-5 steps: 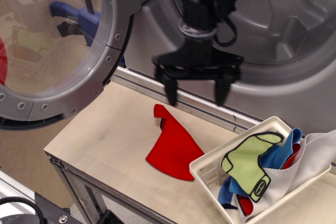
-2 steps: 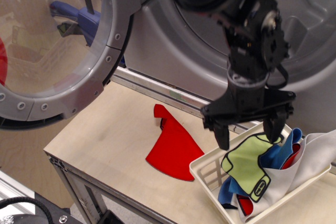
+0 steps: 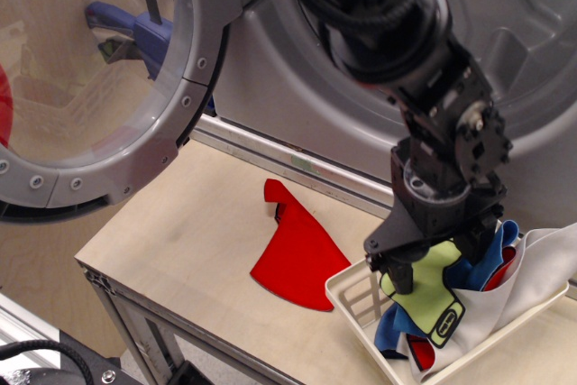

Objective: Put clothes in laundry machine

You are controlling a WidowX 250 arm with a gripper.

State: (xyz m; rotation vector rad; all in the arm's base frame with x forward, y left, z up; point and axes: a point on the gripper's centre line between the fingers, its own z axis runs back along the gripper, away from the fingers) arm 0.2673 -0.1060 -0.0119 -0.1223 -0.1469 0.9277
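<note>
My gripper (image 3: 439, 261) is open and reaches down into the white slatted basket (image 3: 353, 292) at the right. Its fingers stand on either side of the lime-green cloth with black outline (image 3: 431, 299), touching or just above it. Blue cloths (image 3: 488, 261), a pale grey cloth (image 3: 534, 281) and a bit of red cloth (image 3: 422, 349) lie in the same basket. One red cloth (image 3: 297, 254) lies flat on the wooden table. The laundry machine's drum opening (image 3: 532, 51) is behind my arm, and its round windowed door (image 3: 99, 87) stands open at the left.
The wooden table (image 3: 180, 241) ends at a front edge and a left corner. A metal rail (image 3: 297, 164) runs along the foot of the machine. A blue object (image 3: 126, 29) shows through the door window.
My gripper has swung from above the red cloth, right and down, into the basket over the lime-green cloth. The clothes have not moved.
</note>
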